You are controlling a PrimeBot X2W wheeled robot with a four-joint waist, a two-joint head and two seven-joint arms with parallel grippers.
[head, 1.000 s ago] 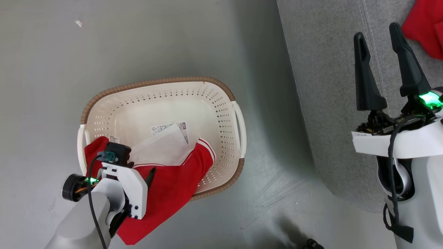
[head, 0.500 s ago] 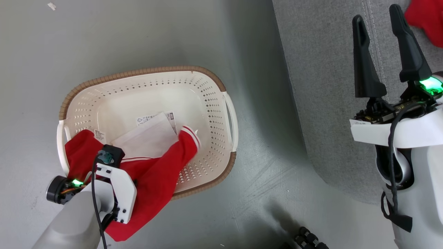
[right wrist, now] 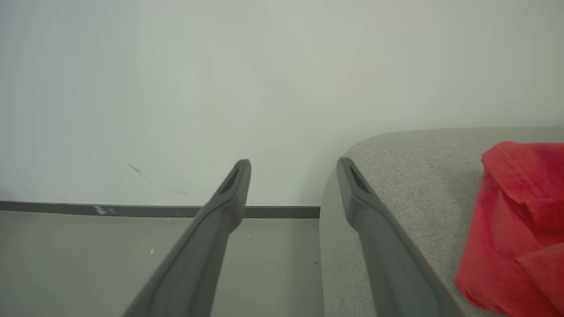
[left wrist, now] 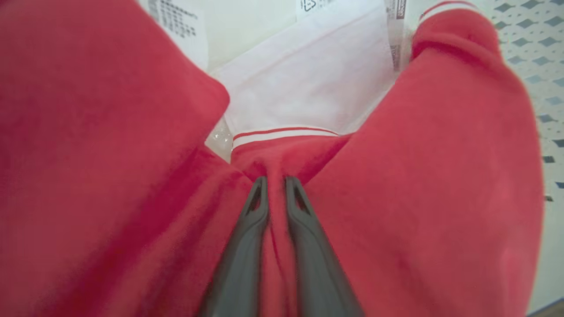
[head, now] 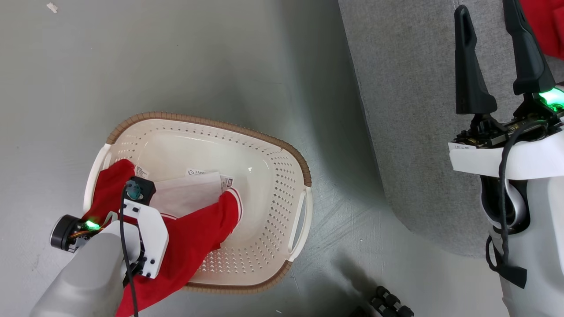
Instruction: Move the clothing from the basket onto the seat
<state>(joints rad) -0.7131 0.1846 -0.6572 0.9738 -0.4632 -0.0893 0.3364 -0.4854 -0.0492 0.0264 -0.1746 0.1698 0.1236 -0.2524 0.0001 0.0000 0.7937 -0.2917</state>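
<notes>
The cream basket [head: 305, 172] with its brown rim stands on the grey floor at the lower left of the head view. Red clothing [head: 194, 237] with white-striped cuffs lies across its near side and hangs over the rim. In the left wrist view my left gripper [left wrist: 275, 182] is shut on a fold of this red clothing [left wrist: 440, 176], close to a white panel [left wrist: 308, 88]. My right gripper [head: 484, 8] stands open and holds nothing, above the grey seat [head: 418, 110]. A second red garment [right wrist: 520, 220] lies on the seat [right wrist: 418, 176].
A printed paper label [head: 196, 172] lies on the basket's bottom. A dark ribbed object [head: 390, 304] sits on the floor at the lower edge. In the right wrist view a pale wall with a dark baseboard [right wrist: 132, 210] stands beyond the seat's rounded corner.
My left gripper's fingers have shut on the red clothing. The sleeve has drawn back toward the gripper. The basket has turned clockwise on the floor. The right gripper stays open.
</notes>
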